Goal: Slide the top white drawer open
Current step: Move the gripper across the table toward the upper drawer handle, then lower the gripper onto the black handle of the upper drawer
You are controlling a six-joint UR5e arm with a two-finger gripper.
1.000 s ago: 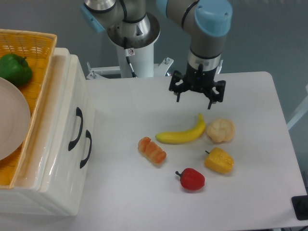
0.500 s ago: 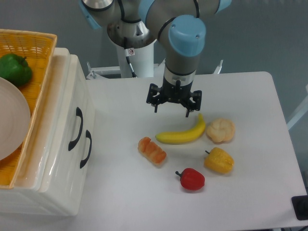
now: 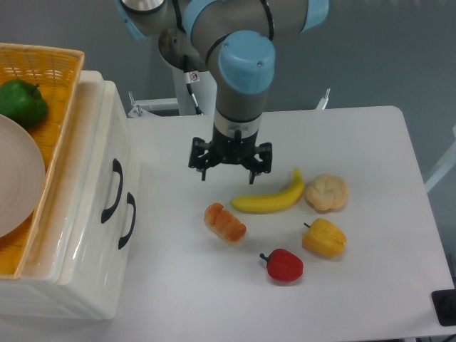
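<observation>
The white cabinet stands at the left edge of the table. The top white drawer (image 3: pixel 118 151) is pushed in, its curved black handle (image 3: pixel 114 191) facing right. Just below and to the right is the lower drawer's black handle (image 3: pixel 128 221). My gripper (image 3: pixel 230 169) hangs open over the table's middle, pointing down, with nothing between its fingers. It is well to the right of both handles and touches neither of them.
A yellow wicker basket (image 3: pixel 53 68) on the cabinet holds a green pepper (image 3: pixel 23 103) and a white plate (image 3: pixel 16 178). On the table lie a banana (image 3: pixel 271 199), a bread roll (image 3: pixel 327 192), a croissant (image 3: pixel 225 223), a yellow pepper (image 3: pixel 325 238) and a red pepper (image 3: pixel 283 265).
The arm has swung the open gripper left and a little nearer, from above the banana's right end toward the cabinet. The drawers and food have not moved.
</observation>
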